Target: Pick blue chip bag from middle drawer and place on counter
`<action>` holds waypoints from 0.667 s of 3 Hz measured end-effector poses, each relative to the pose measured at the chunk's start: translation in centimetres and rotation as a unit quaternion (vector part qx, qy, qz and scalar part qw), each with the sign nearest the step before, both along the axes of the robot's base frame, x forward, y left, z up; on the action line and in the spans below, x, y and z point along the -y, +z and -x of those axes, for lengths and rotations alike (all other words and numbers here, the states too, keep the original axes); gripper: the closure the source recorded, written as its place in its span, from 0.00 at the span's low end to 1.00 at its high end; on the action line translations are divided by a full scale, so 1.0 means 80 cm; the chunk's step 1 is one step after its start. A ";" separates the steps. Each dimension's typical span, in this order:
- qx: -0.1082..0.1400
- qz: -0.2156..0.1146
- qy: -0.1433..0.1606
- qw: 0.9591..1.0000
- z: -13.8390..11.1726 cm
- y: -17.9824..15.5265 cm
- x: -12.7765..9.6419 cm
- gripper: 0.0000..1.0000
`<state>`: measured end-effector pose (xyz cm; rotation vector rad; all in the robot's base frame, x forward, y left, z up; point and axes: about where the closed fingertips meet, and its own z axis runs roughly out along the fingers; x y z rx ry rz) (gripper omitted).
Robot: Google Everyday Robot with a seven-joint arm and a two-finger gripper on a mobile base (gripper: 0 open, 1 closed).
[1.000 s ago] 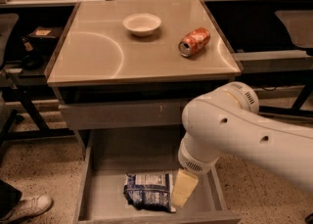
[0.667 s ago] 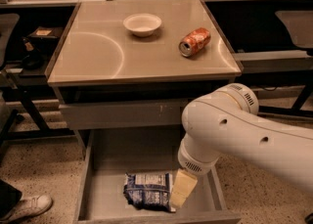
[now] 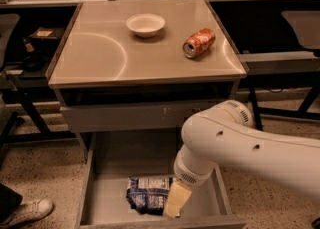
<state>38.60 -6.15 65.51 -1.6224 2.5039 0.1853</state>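
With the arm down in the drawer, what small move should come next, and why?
Probably settle the claw onto the blue chip bag and grip it: the claw sits at the bag's right edge, and the bag lies on the middle drawer floor, not yet lifted.

On counter [image 3: 100, 58]: bowl [image 3: 145, 24] at 12 o'clock of centre; soda can [image 3: 199, 42] on its side at 2 o'clock, apart from bowl. Below, at 6 o'clock: middle drawer [image 3: 125, 158], pulled out. In it, near front wall: blue chip bag [image 3: 148, 194]. The gripper [image 3: 176, 200] is in the drawer, just beside the bag at its 3 o'clock.
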 end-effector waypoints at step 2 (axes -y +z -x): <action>-0.001 -0.092 0.035 0.995 -0.023 -0.093 -0.095 0.00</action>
